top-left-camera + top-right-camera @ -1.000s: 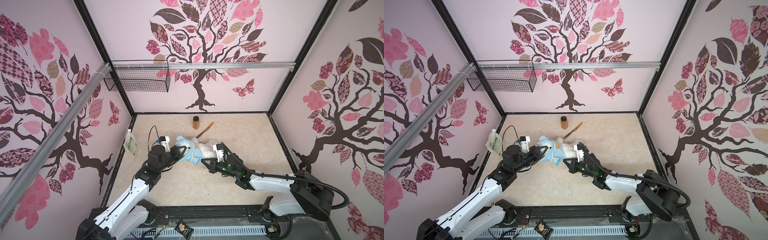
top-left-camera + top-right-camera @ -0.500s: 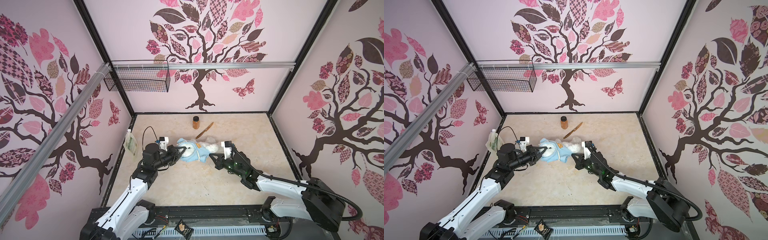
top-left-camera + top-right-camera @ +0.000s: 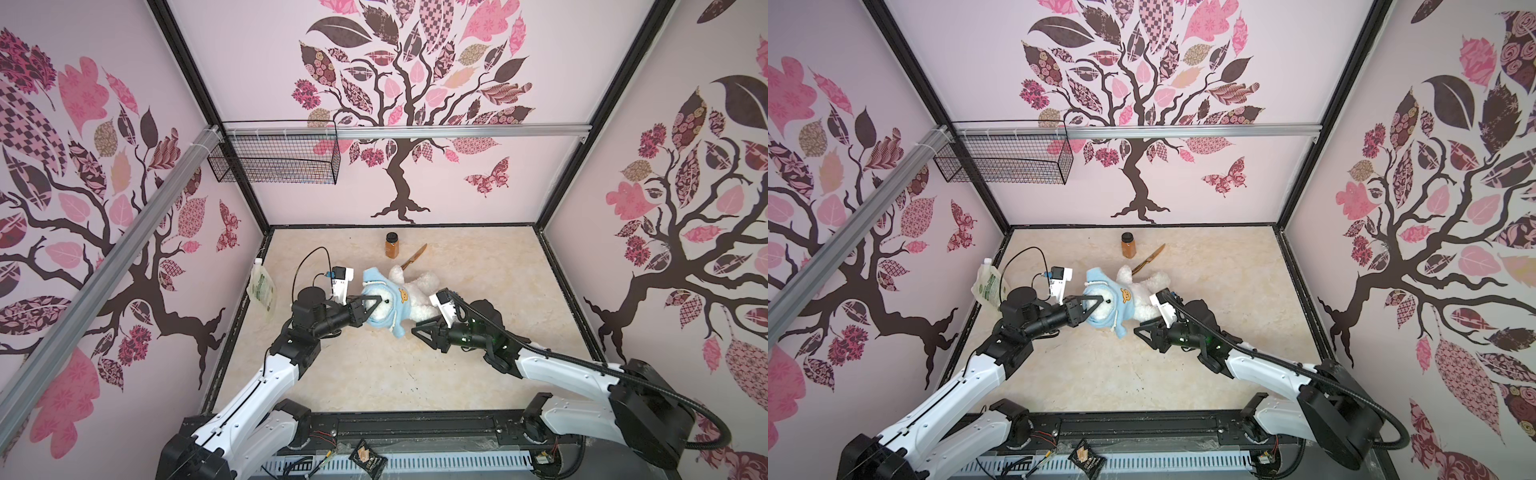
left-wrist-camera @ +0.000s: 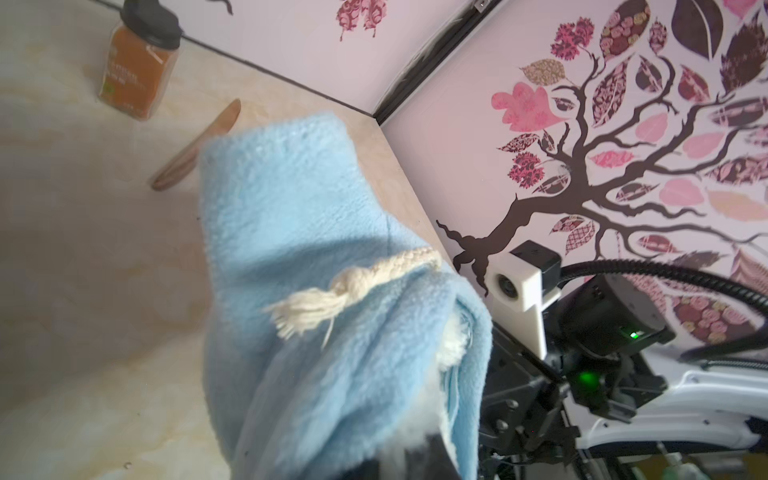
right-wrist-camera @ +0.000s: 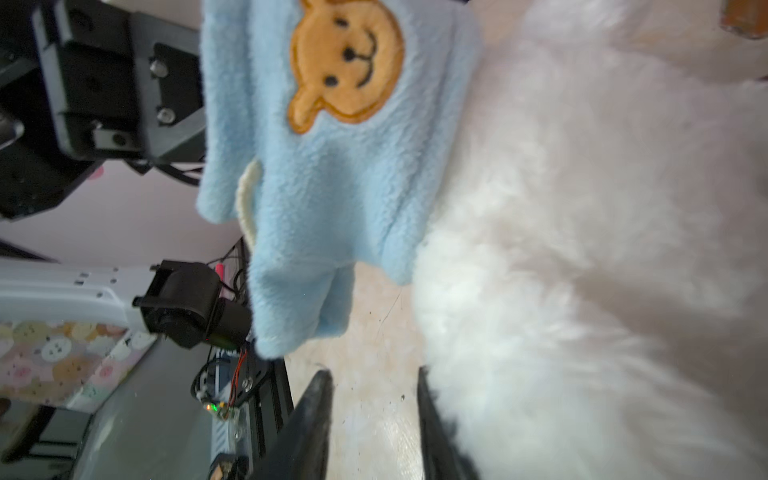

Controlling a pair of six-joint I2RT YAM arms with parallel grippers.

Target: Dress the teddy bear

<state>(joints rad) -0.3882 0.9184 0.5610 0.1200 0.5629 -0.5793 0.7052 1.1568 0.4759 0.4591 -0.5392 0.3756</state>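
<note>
The teddy bear (image 3: pixel 420 292) (image 3: pixel 1145 293) is held up over mid-table by my left gripper in both top views, white and fluffy. A light blue shirt (image 3: pixel 397 300) (image 3: pixel 1121 300) with a tan bear-face print covers its head and chest. My left gripper (image 3: pixel 373 301) (image 3: pixel 1097 302) is shut on the shirt at the bear's head. In the left wrist view the blue shirt (image 4: pixel 311 249) fills the middle and hides most of the jaws. My right gripper (image 3: pixel 416 330) (image 3: pixel 1138 330) stands open beside the bear's lower body, holding nothing. In the right wrist view one of its fingers (image 5: pixel 428 409) brushes the white fur (image 5: pixel 582 249).
A brown spice jar (image 3: pixel 392 245) and a wooden knife (image 3: pixel 414 256) lie behind the bear. A green-printed pouch (image 3: pixel 262 286) leans at the left table edge. A wire basket (image 3: pixel 274 158) hangs on the back wall. A small dark packet (image 3: pixel 368 457) lies on the front rail.
My right gripper has opened, let go of the bear and drawn back toward the front. The left gripper stays shut at the bear's head.
</note>
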